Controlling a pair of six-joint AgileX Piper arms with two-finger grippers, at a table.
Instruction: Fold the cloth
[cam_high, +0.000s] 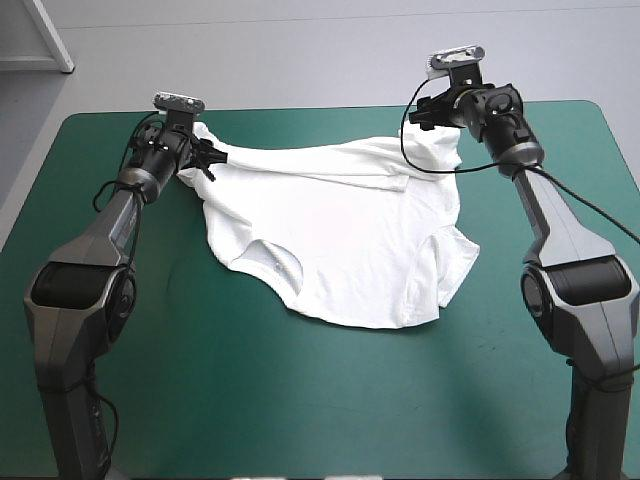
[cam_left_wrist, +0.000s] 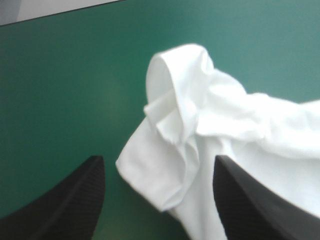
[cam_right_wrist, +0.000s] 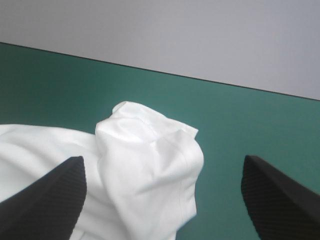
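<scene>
- left gripper (cam_high: 206, 160) sits in the upper left of the high view, and it's released: in the left wrist view (cam_left_wrist: 157, 160) its black fingers (cam_left_wrist: 65, 200) stand wide apart, gripping nothing.
- between those open fingers and just ahead of them lies a rumpled corner of the t-shirt (cam_left_wrist: 190, 115), curled up into a small rounded fold, with bare teal-green cover to one side of it.
- right gripper (cam_high: 426, 108) is over in the upper right of the high view, and it's let go too: in the right wrist view (cam_right_wrist: 164, 158) the black fingers (cam_right_wrist: 280, 195) are parted, bases far apart.
- a bunched corner of the t-shirt (cam_right_wrist: 145, 160) humps up between them, closer to one finger than the other, and the table's far edge runs across beyond it.
- moving outward, the t-shirt (cam_high: 340, 230) lies spread on the table (cam_high: 250, 400) in the upper middle of the high view, its far edge stretched from one gripper to the other.
- a loose fold runs along that far edge; the neckline shows toward the lower left of the white shape, and a sleeve sticks out at its lower right.
- the near half of the teal-green cover fills the lower part of the high view.
</scene>
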